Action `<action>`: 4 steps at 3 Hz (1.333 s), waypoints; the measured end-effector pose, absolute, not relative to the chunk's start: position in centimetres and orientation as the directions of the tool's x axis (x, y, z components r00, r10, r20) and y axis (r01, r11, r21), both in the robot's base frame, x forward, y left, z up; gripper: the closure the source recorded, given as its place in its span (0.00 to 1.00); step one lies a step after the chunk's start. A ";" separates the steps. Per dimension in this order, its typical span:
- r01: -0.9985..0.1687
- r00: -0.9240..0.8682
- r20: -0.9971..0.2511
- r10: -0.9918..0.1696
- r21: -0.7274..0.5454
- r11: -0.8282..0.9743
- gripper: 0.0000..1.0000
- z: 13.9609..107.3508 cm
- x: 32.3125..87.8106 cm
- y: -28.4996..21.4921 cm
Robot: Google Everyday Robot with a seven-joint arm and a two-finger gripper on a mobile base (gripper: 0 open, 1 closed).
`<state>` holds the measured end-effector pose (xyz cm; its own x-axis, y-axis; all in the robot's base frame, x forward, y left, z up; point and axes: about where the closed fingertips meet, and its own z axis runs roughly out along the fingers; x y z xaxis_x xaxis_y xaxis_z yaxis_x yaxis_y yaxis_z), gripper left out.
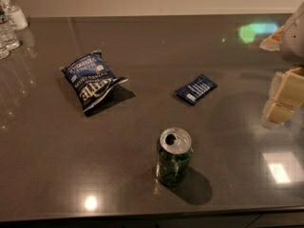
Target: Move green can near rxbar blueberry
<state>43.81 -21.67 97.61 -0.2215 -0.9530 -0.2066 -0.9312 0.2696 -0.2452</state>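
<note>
The green can (174, 157) stands upright near the front edge of the dark counter, silver top with its opening showing. The rxbar blueberry (195, 89) lies flat farther back and a little right of the can, with a clear gap between them. My gripper (281, 99) is at the right edge of the view, above the counter, well to the right of both the can and the bar. It holds nothing that shows.
A puffy dark blue chip bag (91, 79) lies at the left middle. Clear bottles (8, 23) stand at the far left back corner. The counter's front edge (142, 213) runs along the bottom. A wall is behind.
</note>
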 end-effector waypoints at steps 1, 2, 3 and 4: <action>-0.931 -0.219 -0.208 -0.953 -0.248 0.268 0.00 97.7 43.8 -21.6; -0.947 -0.151 -0.243 -0.958 -0.241 0.211 0.00 97.2 43.2 -19.9; -0.970 -0.061 -0.320 -0.945 -0.206 0.132 0.00 95.4 41.7 -16.9; -0.986 0.003 -0.419 -0.908 -0.152 0.067 0.00 93.4 40.2 -14.0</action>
